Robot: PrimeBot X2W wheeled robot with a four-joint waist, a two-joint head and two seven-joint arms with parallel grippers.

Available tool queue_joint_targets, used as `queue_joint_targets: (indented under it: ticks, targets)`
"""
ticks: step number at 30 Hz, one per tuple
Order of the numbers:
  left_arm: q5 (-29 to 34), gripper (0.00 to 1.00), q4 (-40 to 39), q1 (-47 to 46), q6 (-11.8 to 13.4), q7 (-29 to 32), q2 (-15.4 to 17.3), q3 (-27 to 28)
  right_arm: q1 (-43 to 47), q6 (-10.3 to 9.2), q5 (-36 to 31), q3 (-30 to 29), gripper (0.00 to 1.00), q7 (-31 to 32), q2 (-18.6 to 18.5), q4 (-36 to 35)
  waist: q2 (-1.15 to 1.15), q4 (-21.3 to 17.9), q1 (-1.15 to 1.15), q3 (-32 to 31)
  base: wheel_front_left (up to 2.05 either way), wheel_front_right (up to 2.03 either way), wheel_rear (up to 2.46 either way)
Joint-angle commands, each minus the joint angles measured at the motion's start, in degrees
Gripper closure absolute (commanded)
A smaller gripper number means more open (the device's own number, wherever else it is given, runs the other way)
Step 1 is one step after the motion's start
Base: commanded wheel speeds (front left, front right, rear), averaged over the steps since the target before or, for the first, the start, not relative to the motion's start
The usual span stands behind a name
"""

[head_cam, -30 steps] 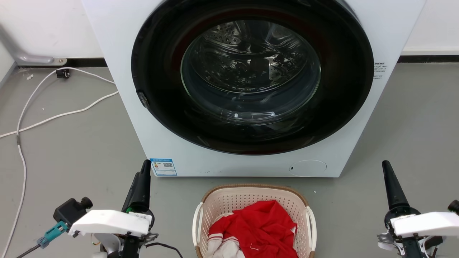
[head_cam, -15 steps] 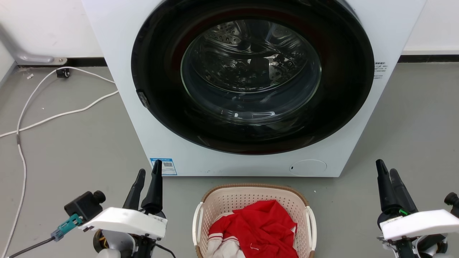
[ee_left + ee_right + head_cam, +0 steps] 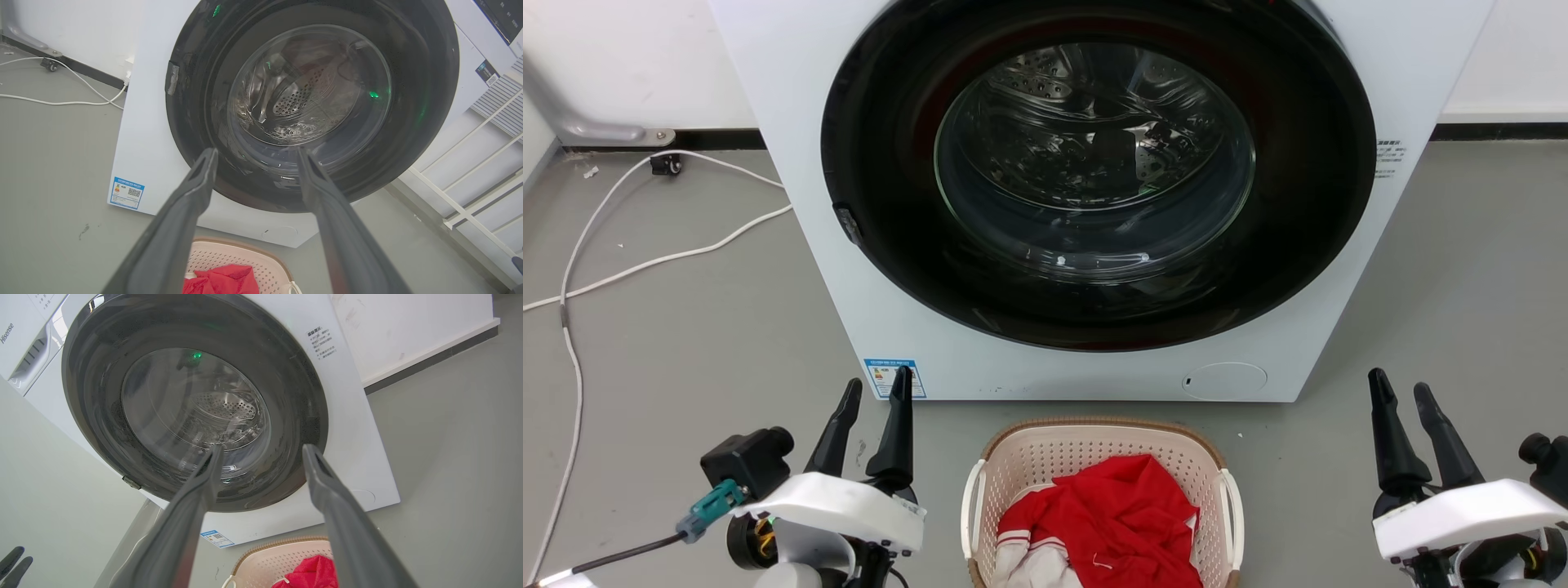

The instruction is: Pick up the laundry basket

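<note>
- Cream perforated plastic laundry basket [image 3: 1094, 425] with brown woven-look rim, down on the grey floor [image 3: 686, 327], just in front of the white front-loading washing machine [image 3: 792, 122], with red and white clothing [image 3: 1119, 514] heaped inside.
- Left hand [image 3: 877, 378] empty, fingers apart, near the basket's left side but not touching it.
- Right hand [image 3: 1398, 380] likewise spread and empty, further off on the basket's right.
- Nothing gripped yet; both white side handles [image 3: 968, 506] free.
- Barely begun, by the look of it: reaching in to the handles, closing on them and lifting the basket off the floor all left to do.
</note>
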Motion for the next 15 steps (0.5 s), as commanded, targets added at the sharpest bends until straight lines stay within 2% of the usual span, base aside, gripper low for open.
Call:
queue_joint_targets:
  ticks: [1, 15]
  targets:
    - [1.7, 0.00, -0.4, -1.3, 0.3, -0.5, 0.4, -0.5, 0.1, 0.00, -1.9, 0.2, 0.00, -0.3, 0.0, -0.9, 0.00, 0.0, 0.00, 0.0, 0.00, 0.00, 0.00]
    - [10.5, 0.00, 1.4, -1.6, 2.0, -2.7, 1.1, -2.9, 1.3, 0.00, -12.0, 0.1, 0.00, -0.2, 0.0, -2.6, 0.00, -0.1, 0.00, -0.2, 0.00, 0.00, 0.00]
